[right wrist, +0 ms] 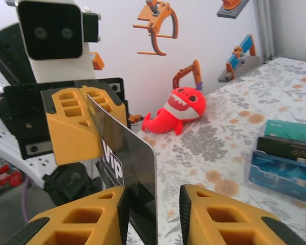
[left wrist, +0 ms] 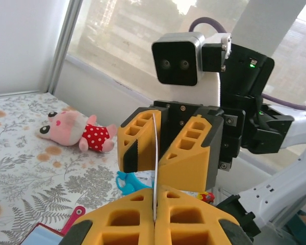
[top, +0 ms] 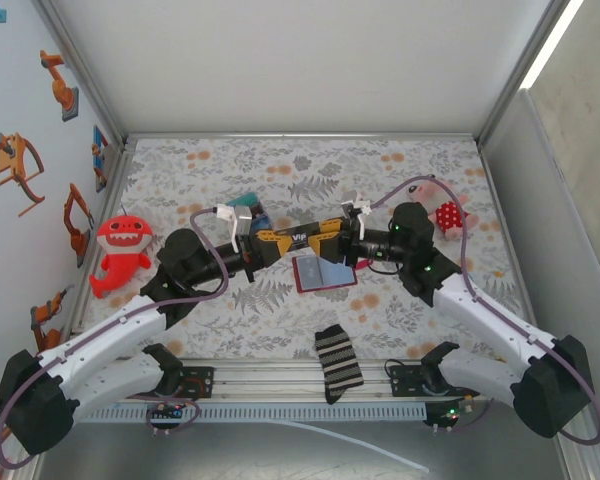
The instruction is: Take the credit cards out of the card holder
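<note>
From above, the two arms meet mid-frame over the floral tabletop (top: 180, 170). A black credit card (top: 300, 239) bridges the left gripper (top: 277, 240) and the right gripper (top: 325, 238). The card holder (top: 325, 272) lies open just below them, dark red with a blue-grey pocket.

In the left wrist view, the left gripper (left wrist: 155, 201) has its ribbed yellow fingers pressed together on the card (left wrist: 155, 153), which is seen edge-on as a thin pale line. Opposite it, the right gripper (left wrist: 158, 168) straddles the same edge. The card holder (left wrist: 41, 236) peeks in at the lower left.

In the right wrist view, the right gripper (right wrist: 154, 214) is partly spread. The glossy, rigid card (right wrist: 125, 153) lies against one finger, with a gap on the other side. The handover should go best if the right gripper squares up on the flat faces and clamps firmly before the left lets go, because smooth plastic slips easily.
</note>
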You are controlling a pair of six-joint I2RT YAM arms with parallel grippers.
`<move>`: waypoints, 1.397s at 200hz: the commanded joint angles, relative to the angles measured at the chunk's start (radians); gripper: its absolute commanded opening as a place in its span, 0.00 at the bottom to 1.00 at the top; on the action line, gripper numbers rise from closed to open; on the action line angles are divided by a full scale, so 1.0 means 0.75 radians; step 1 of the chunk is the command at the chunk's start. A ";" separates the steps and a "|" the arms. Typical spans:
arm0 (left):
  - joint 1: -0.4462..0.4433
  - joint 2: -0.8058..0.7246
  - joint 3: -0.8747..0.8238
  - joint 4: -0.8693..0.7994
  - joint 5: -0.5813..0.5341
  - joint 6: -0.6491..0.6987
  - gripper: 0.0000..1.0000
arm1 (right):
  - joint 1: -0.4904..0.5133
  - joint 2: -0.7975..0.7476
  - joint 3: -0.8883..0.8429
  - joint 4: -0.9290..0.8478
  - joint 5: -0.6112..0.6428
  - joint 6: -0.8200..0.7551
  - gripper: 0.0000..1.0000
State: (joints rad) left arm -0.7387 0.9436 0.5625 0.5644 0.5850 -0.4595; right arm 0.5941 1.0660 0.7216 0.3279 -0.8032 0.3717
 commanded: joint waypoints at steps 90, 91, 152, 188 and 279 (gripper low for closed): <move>0.001 -0.015 0.065 -0.009 0.058 0.022 0.05 | -0.011 -0.020 0.022 0.085 -0.187 0.017 0.00; 0.001 -0.015 0.067 -0.011 0.058 0.026 0.05 | -0.011 -0.021 0.023 0.083 -0.188 0.015 0.00; 0.000 -0.100 0.282 -0.591 0.061 0.422 0.76 | -0.011 -0.086 0.072 -0.268 -0.169 -0.169 0.00; 0.000 -0.045 0.489 -1.008 0.025 0.641 0.77 | 0.001 -0.098 0.134 -0.518 -0.188 -0.310 0.00; -0.055 0.233 0.735 -1.357 0.177 0.821 0.55 | 0.038 -0.067 0.190 -0.761 -0.267 -0.492 0.00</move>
State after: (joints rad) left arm -0.7605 1.0889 1.0637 -0.3618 0.6456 0.0879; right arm 0.6098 1.0119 0.8185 -0.1848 -0.9615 0.0635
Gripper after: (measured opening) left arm 0.591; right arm 0.037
